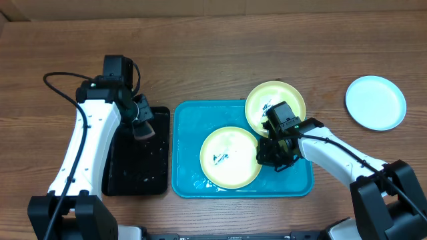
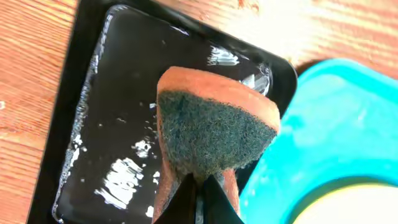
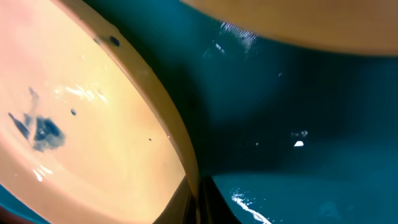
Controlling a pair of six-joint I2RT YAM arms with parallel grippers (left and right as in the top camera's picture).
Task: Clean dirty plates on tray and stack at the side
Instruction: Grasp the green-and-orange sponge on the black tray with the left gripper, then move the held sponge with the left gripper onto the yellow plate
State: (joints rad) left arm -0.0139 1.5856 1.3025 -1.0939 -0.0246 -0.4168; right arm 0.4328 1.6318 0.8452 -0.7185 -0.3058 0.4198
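Note:
Two pale yellow-green plates sit on the cyan tray (image 1: pixel 187 133). One plate (image 1: pixel 230 157) lies flat with a dark smear at its centre. The other plate (image 1: pixel 275 107) rests over the tray's back right rim. My right gripper (image 1: pixel 263 155) is shut on the right rim of the flat plate (image 3: pixel 93 124), its jaws (image 3: pixel 196 208) pinching the edge; the blue smear (image 3: pixel 40 130) shows clearly. A white-pale blue plate (image 1: pixel 375 102) lies on the table at far right. My left gripper (image 2: pixel 200 199) is shut on an orange sponge with a green scouring face (image 2: pixel 211 124), held over the black tray (image 2: pixel 93 124).
The black tray (image 1: pixel 137 160) is wet and lies just left of the cyan tray (image 2: pixel 336 124). Water glistens on the cyan tray floor (image 3: pixel 298 112). Bare wooden table surrounds both trays.

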